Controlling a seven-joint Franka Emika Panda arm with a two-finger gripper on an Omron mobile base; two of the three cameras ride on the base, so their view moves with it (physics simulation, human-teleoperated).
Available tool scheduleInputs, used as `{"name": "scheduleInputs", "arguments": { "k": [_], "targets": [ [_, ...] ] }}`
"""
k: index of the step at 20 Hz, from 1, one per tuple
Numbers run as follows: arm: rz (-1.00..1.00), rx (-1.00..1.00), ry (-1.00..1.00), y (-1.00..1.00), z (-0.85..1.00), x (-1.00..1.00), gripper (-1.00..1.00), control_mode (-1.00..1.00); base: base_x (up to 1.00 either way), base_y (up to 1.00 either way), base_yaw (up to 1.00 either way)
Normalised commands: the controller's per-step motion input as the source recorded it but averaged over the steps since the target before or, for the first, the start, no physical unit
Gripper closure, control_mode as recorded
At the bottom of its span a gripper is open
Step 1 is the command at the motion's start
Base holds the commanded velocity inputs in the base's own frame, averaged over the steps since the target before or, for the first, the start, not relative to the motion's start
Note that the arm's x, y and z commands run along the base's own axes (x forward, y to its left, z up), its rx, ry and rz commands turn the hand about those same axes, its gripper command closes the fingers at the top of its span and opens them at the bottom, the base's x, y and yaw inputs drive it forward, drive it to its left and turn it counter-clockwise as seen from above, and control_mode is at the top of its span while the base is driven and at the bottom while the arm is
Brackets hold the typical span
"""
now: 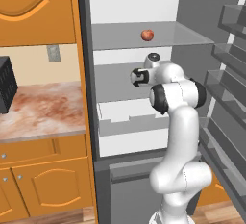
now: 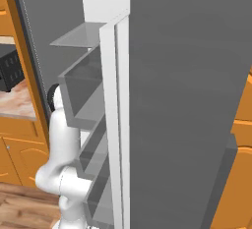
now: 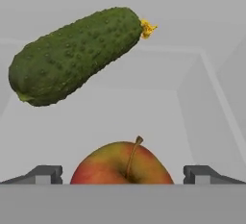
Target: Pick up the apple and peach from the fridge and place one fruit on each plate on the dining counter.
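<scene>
The fridge stands open with my arm reaching onto its middle shelf. In the hand view a red-and-yellow apple with a brown stem lies right between my fingertips, close to the hand. My gripper is open, with a finger on each side of the apple and clear of it. In the left base view the hand sits just over the middle shelf. A reddish peach rests on the glass shelf above. The plates and the dining counter are out of view.
A green cucumber lies on the shelf just beyond the apple. The fridge door stands open at my right, its bins close to the arm. White drawers sit below. To the left is a marbled counter over orange cabinets.
</scene>
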Motion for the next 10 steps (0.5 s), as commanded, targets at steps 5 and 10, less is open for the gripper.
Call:
{"name": "scheduleInputs", "arguments": {
  "k": [5,10],
  "targets": [
    [0.0,0.0,0.0,0.0,-0.42,-0.03,1.0,-1.0,0.0,0.0,0.0],
    [0.01,0.0,-0.03,0.02,-0.29,-0.02,1.0,-1.0,0.0,0.0,0.0]
  ]
}}
